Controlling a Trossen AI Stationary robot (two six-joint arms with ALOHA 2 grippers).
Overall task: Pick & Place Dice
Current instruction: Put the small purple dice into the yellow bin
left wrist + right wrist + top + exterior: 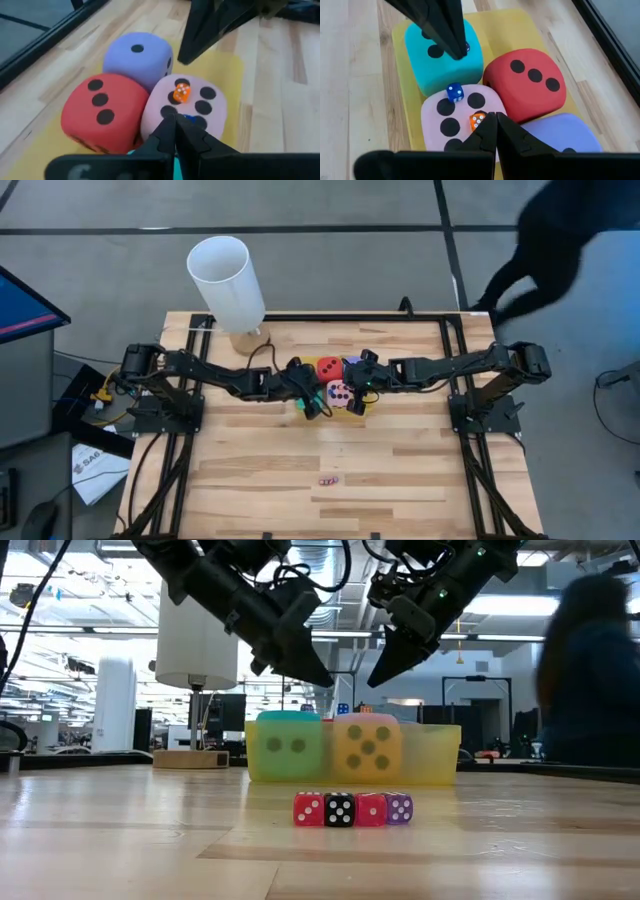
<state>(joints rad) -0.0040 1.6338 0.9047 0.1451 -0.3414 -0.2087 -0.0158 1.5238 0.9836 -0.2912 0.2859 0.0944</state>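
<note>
**Both grippers shut and poised above the packed dice — no grasp yet**

Step in hand: judged as the approach before a pick. Four soft dice sit packed two-by-two on a yellow tray [400, 35] near the middle of the worktop [250, 480]. Neither gripper holds anything.

Layout on the tray, from the right wrist view: cyan die [442, 55] and red die [530, 82] side by side, pink die [455, 117] and purple die [560, 132] side by side, all four touching at the centre. A tiny blue die [454, 93] and a tiny orange die [477, 120] rest on top of the pink die. A row of tiny dice [352, 809] lies on the worktop nearer the low camera, well apart from the tray.

Left gripper [175, 120]: fingers pressed together, tip just above the pink die, close to the tiny orange die, with the cyan die just under its own fingers. No contact with the pink die.

Right gripper [495, 117]: fingers likewise together, tip over the pink die from the opposite side, beside the tiny orange die. In the low view both grippers hang clear above the dice, tips angled toward each other.

Next move, as a judgement: a gripper must spread its fingers wide before descending, since a shut tip cannot take a soft cube. The dice are tightly packed, so the fingers will need outer faces or a gap. The two tips are close together; only one arm should go in at a time. The tiny dice on the pink die are likely to roll off if it is lifted.

A white cylinder [228, 280] stands at the worktop's far edge; a person [560, 240] is beyond the far right corner.
</note>
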